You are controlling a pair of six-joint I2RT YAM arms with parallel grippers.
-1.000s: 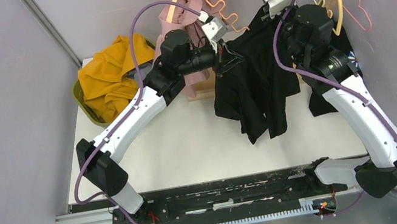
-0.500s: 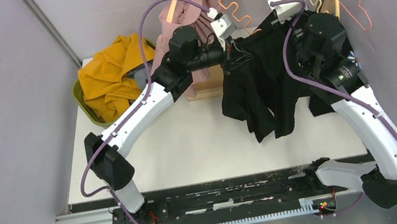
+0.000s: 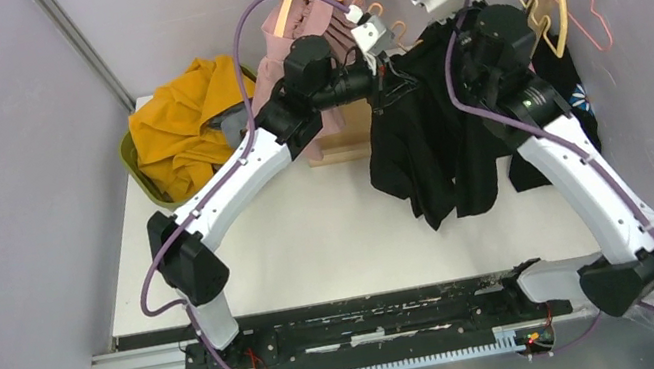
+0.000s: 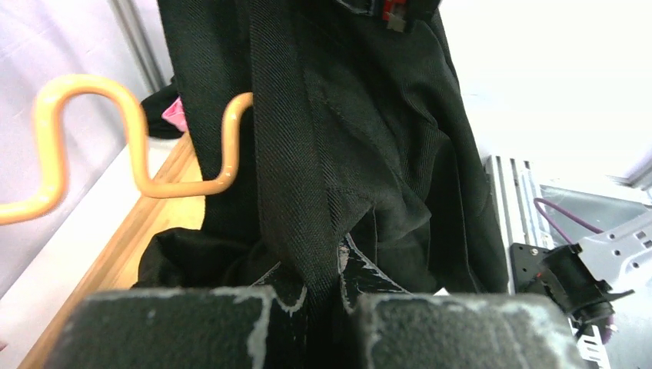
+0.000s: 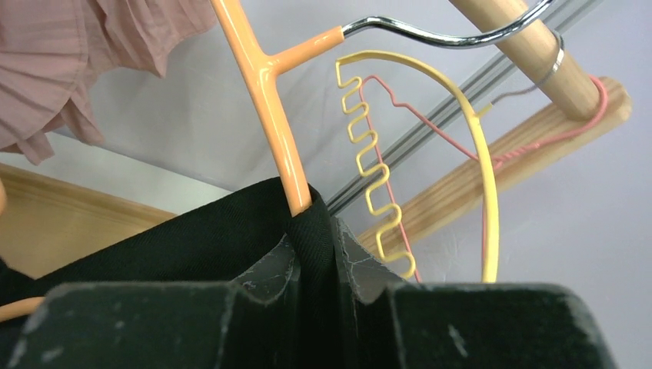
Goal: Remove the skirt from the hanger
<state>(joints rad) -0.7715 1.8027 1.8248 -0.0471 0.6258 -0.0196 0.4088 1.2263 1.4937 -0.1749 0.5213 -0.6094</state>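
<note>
Both arms were up at the back, over the far edge of the table (image 3: 312, 238), and both were into the black skirt (image 3: 428, 146). The left tool (image 4: 323, 265) was pinched tight on a thick fold of the skirt (image 4: 346, 138), with cloth squeezed between its fingers (image 4: 281, 280) and the rest hanging ahead of it. A wavy arm of the orange hanger (image 4: 138, 146) curled out to the left of that tool and disappeared behind the fabric. The right tool (image 5: 314, 246) was clamped narrow on the skirt's top edge (image 5: 192, 246), and right above its fingertips (image 5: 357, 265) the orange hanger's stem (image 5: 265, 84) ran straight down into the cloth. The skirt was draped over the hanger, gripped at two spots, and its lower part dangled between the two arms above the table. Beyond the right tool, to its right, a yellow hanger (image 5: 484, 177) with a zigzag edge hung from the wooden rail (image 5: 523, 46). Up to its left hung a dusty pink garment (image 5: 77, 61). Far to the left of the left tool, a mustard cloth (image 3: 179, 119) was heaped in a green basket (image 3: 133, 158).
</note>
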